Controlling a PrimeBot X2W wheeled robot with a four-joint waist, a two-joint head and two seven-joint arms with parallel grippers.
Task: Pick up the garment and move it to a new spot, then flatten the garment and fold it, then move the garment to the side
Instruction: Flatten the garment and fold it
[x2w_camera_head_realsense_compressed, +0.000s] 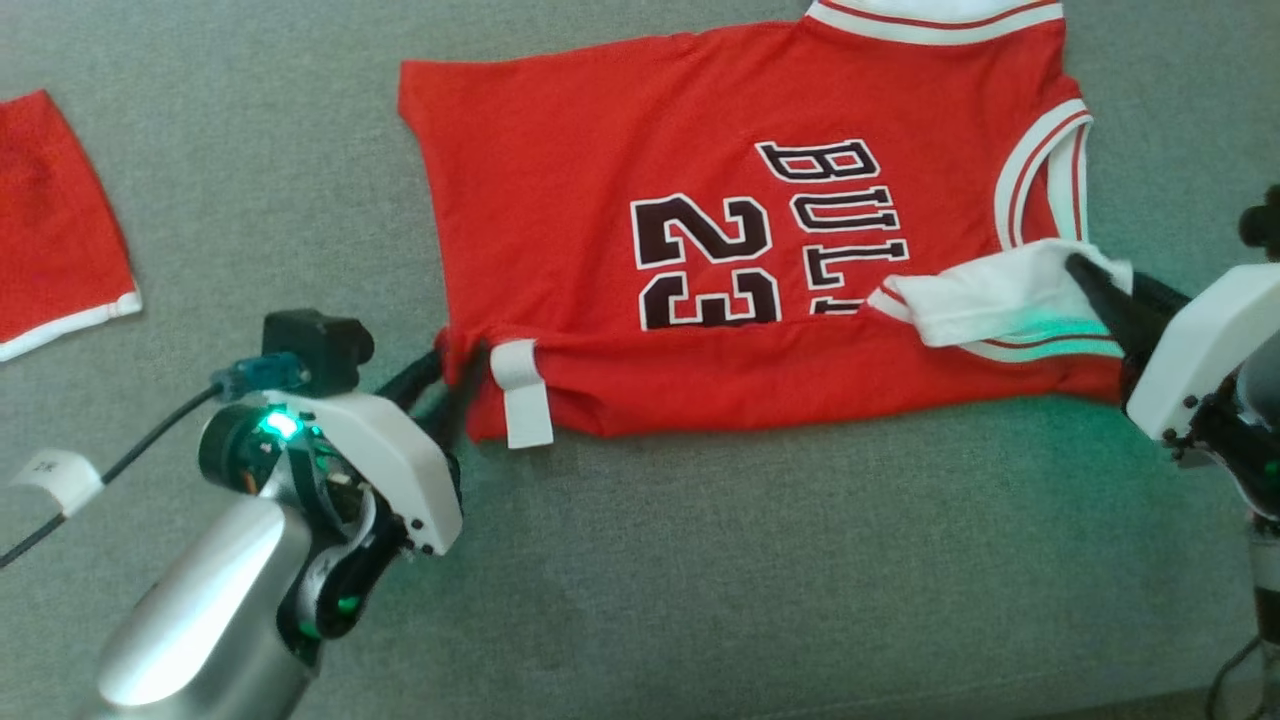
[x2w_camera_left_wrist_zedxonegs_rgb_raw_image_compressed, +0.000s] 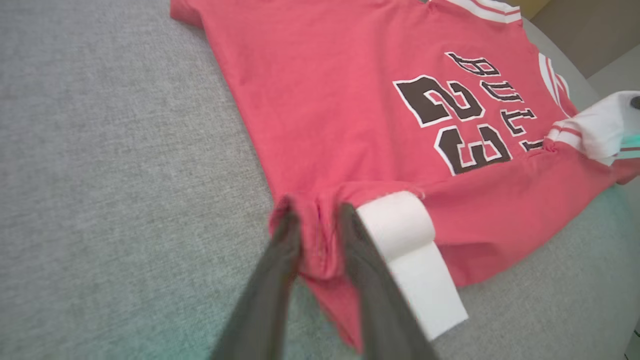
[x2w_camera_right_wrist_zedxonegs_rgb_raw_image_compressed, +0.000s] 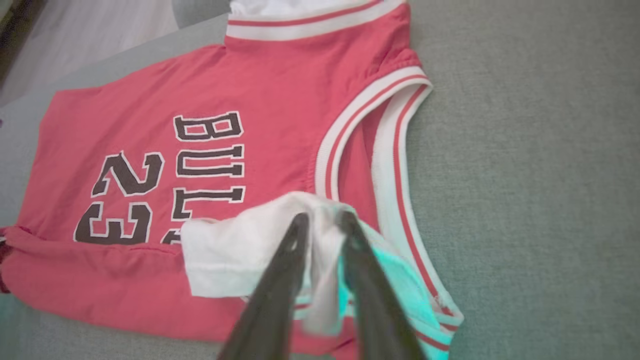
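Fingers (x2w_camera_left_wrist_zedxonegs_rgb_raw_image_compressed: 280, 260) of the left gripper (x2w_camera_left_wrist_zedxonegs_rgb_raw_image_compressed: 316, 210) pinch the red jersey (x2w_camera_head_realsense_compressed: 600, 200) at its hem corner. The right gripper (x2w_camera_right_wrist_zedxonegs_rgb_raw_image_compressed: 323, 220) pinches its white shoulder cloth. Its long axis runs left to right, neck rightward.

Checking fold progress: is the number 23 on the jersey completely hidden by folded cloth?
No, the black 23 shows plainly on the jersey, just above its folded-over near edge.

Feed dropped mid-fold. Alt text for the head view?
A red jersey lies on a grey surface, its near edge folded over part of the 23. The left end effector pinches its hem corner and the right end effector pinches white fabric by the armhole.
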